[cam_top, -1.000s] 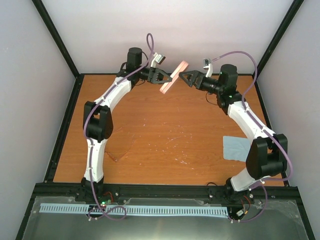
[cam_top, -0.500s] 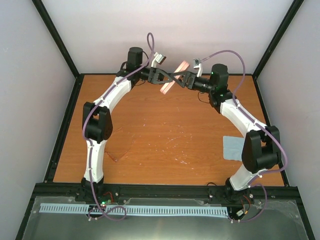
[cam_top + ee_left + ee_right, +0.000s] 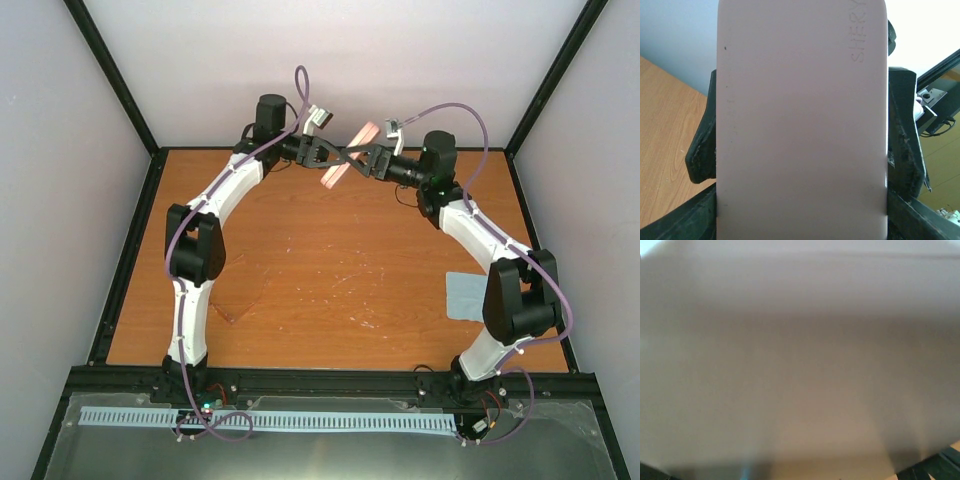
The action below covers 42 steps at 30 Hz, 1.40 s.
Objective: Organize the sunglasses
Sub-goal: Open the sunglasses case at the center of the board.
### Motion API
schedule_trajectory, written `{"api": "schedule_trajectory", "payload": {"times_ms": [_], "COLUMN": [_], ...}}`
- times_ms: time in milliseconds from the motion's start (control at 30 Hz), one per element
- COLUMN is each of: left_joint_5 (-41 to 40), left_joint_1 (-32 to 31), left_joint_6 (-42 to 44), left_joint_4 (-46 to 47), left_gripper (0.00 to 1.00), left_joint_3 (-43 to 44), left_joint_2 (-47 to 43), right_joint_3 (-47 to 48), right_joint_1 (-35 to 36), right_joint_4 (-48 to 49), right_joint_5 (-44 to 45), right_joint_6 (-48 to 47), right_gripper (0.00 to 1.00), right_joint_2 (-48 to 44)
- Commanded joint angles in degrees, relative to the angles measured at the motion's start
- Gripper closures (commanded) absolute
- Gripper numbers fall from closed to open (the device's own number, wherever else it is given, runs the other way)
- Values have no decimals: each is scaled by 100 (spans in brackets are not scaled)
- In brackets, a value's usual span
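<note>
The sunglasses lie on the wooden table beside the left arm's lower link; their thin reddish-brown frame hardly stands out from the wood. Both grippers are far from them, raised at the back of the table. My left gripper is shut on a pale pink oblong case, which it holds tilted in the air. In the left wrist view the case fills the gap between the two black fingers. My right gripper faces it, jaws spread wide around the same case. The case fills the right wrist view and hides the fingers.
A light blue square cloth lies flat near the right arm's elbow. Black frame rails border the table, with white walls close behind the raised grippers.
The right arm has swung left and brought its gripper from a gap away onto the case. The left gripper and the case have stayed still.
</note>
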Motion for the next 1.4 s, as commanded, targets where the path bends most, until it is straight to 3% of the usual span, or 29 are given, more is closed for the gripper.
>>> {"api": "schedule_trajectory", "payload": {"times_ms": [0, 300, 567, 900, 967, 1000, 1033, 1100, 1233, 1367], "left_joint_5": [2329, 2329, 2331, 2329, 2329, 2329, 2322, 2320, 2139, 1677], "left_joint_1": [-43, -43, -51, -67, -69, -69, -69, -69, -25, 107], "left_joint_6": [-172, -171, -155, -136, -157, -208, -326, -567, -790, -1167], "left_joint_4": [170, 130, 108, 76, 89, 130, 244, 619, 1107, 2321], "left_gripper": [71, 71, 71, 71, 62, 48, 26, 2, 0, 0], "left_joint_3": [325, 371, 375, 371, 366, 343, 306, 209, 55, -495], "left_joint_2": [-242, -250, -258, -267, -265, -260, -253, -250, -289, -577], "right_joint_3": [-144, -667, -628, -642, -636, -633, -625, -629, -621, -522], "right_joint_1": [-5, -204, -351, -348, -347, -358, -355, -353, -354, -356], "right_joint_4": [346, 1833, 2313, 2551, 2565, 2550, 2494, 2240, 1526, 697], "right_joint_5": [-158, -427, -550, -613, -609, -606, -601, -537, -334, -111], "right_joint_6": [71, 961, 1298, 1473, 1479, 1472, 1441, 1285, 772, 289], "right_gripper": [5, 8, 10, 40, 47, 50, 52, 54, 58, 61], "right_joint_2": [-230, -252, -125, -25, -24, -32, -37, -93, -250, -406]}}
